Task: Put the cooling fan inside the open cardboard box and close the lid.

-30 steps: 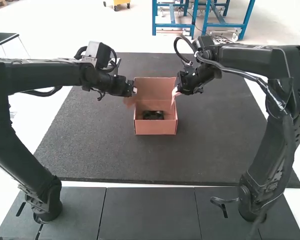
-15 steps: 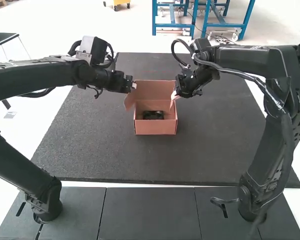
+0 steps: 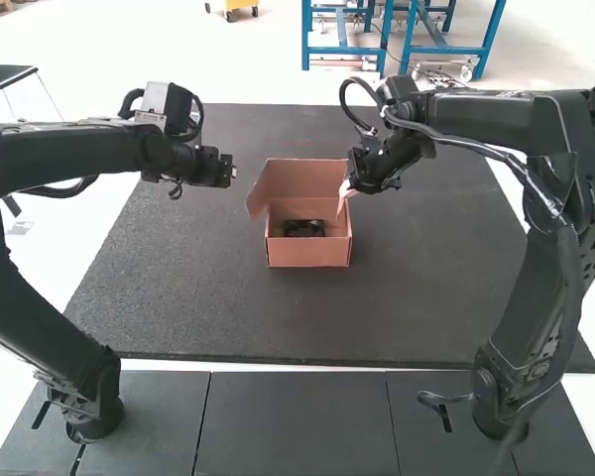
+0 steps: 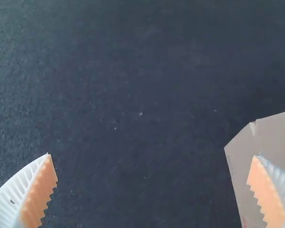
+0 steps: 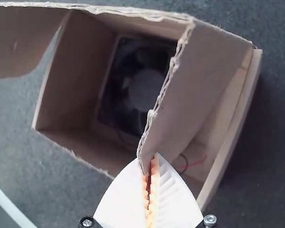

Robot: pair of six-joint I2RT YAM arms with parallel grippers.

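Dark mat [image 3: 178,288] underneath. Fan [image 5: 135,92] lies in box [image 3: 308,248], below right gripper [image 5: 149,190], which we see clamped on a flap [image 5: 199,90]. Left gripper [image 3: 228,171] gapes empty, beside the other flap [image 3: 259,195]. We fear a hard pull tears the pinched flap or drags the box.

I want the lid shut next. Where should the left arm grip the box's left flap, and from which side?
On the left flap, probably its free upper edge, approached from the left: it splays outward, its thin edge toward the open left gripper.
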